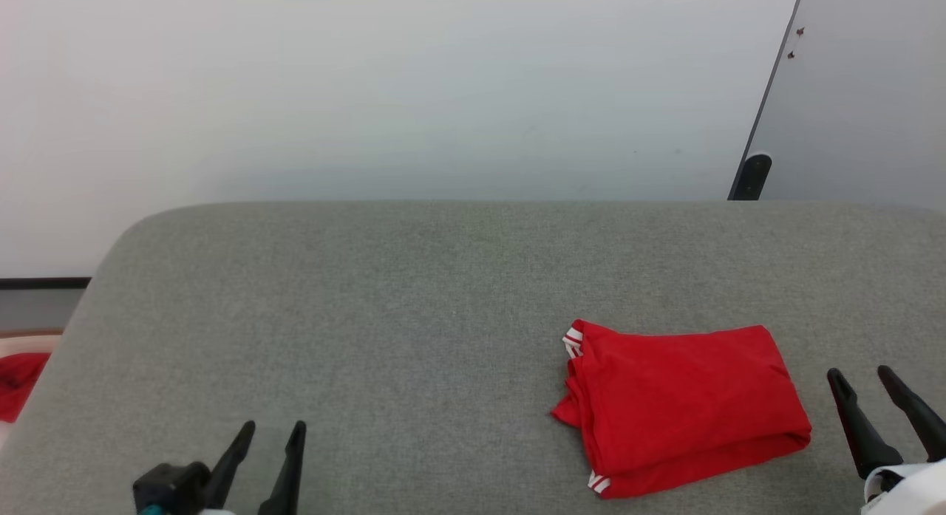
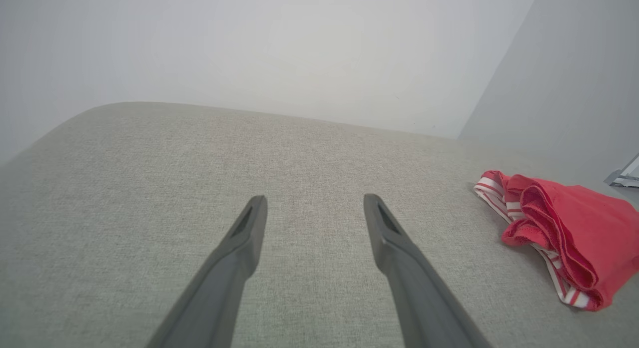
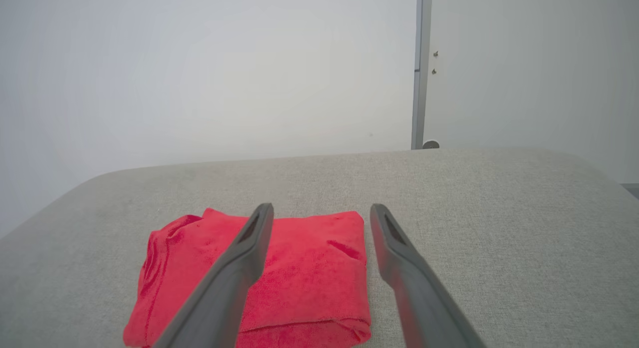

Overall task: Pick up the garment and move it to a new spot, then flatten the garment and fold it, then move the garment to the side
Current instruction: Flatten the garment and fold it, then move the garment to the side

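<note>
A small red scrap (image 1: 16, 386) lies at the far left, off the padded edge of the grey surface (image 1: 369, 301). It is not part of the job.

The left gripper (image 1: 273, 428) hovers over the near edge with its fingers apart and nothing between them. It is well apart from the garment (image 1: 684, 404). Judgement: this arm is parked clear so that it cannot disturb the stack.

The garment lies on the right half of the surface. It is folded into a compact rectangle, plain red side up, with striped trim at its left edge. Judgement: the folded shape and the off-centre position suggest the task is at or near its end.

The right gripper (image 1: 859, 374) stands just beside the garment's right edge. Its fingers are apart and empty, and they do not touch the cloth. Judgement: this posture fits a release, since the cloth lies free.

View differences:
- **Left wrist view:** it presents the stack's layered end, with several red plies and striped bands. The head view reduces these to two small trim marks.
- **Right wrist view:** it presents the smooth top panel and the rounded fold nearest the camera. One finger overlaps the garment there. The head view resolves this, showing grey surface between gripper and cloth.
</note>
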